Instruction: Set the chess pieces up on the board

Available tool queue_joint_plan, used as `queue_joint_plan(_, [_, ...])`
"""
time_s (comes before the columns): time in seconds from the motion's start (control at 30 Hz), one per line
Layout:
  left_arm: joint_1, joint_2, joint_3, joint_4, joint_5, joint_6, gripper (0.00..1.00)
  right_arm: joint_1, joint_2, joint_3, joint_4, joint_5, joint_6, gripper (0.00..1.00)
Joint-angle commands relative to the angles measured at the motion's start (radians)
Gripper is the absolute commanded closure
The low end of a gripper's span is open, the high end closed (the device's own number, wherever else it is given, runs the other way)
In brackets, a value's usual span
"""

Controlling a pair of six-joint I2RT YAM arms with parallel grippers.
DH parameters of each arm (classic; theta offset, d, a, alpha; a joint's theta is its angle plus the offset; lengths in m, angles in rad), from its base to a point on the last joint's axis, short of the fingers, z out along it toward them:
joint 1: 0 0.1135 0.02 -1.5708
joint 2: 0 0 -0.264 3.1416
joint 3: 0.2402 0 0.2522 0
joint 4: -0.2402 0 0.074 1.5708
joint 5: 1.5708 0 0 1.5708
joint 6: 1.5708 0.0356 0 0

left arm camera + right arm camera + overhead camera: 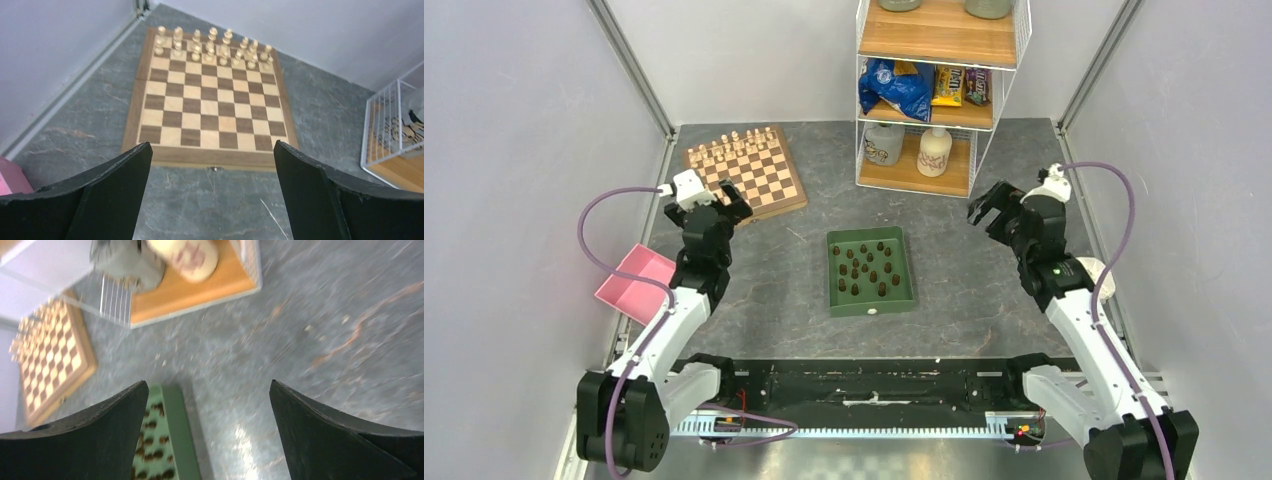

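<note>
Closest to us, the left pincer (212,145) hangs with its jaws spread wide and nothing between them, looking down on the board (210,115). The right pincer (208,382) is just as wide apart and empty, over bare counter (325,340).

We find the dark chess pieces (869,265) loose in the green tray (872,308) at mid-counter, well apart from the board. They are upright. The board lies at the far left, with pale chessmen (734,145) filling its two far rows and its near rows bare.

We judge each dark piece light, hard and rigid. It is smooth turned wood, likely to slip or topple, and it is crowded by neighbours. We would take one at the edge of the group, closing across its body just above the base.
</note>
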Motion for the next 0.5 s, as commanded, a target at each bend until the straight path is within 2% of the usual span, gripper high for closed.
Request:
queue_joint_plan(0.0, [0.000,-0.038,0.096,-0.192,0.124,-0.114,0.01,0.020,0.058,0.044,-0.155,-0.308,0.048,0.01])
queue_joint_plan(0.07, [0.000,-0.055,0.124,-0.274,0.229,-0.198,0.01,0.050,0.084,0.088,-0.215,-0.316,0.017,0.01])
queue_joint_plan(0.17, [0.006,-0.055,0.153,-0.380,0.311,-0.371,0.00,0.079,0.104,0.116,-0.263,-0.319,-0.020,0.01])
queue_joint_plan(0.23, [0.009,-0.048,0.148,-0.361,0.395,-0.355,0.00,0.083,0.111,0.124,-0.274,-0.340,-0.036,0.01])
queue_joint_plan(0.47, [0.008,-0.062,0.129,-0.389,0.533,-0.317,0.00,0.087,0.140,0.128,-0.288,-0.386,-0.041,0.01])
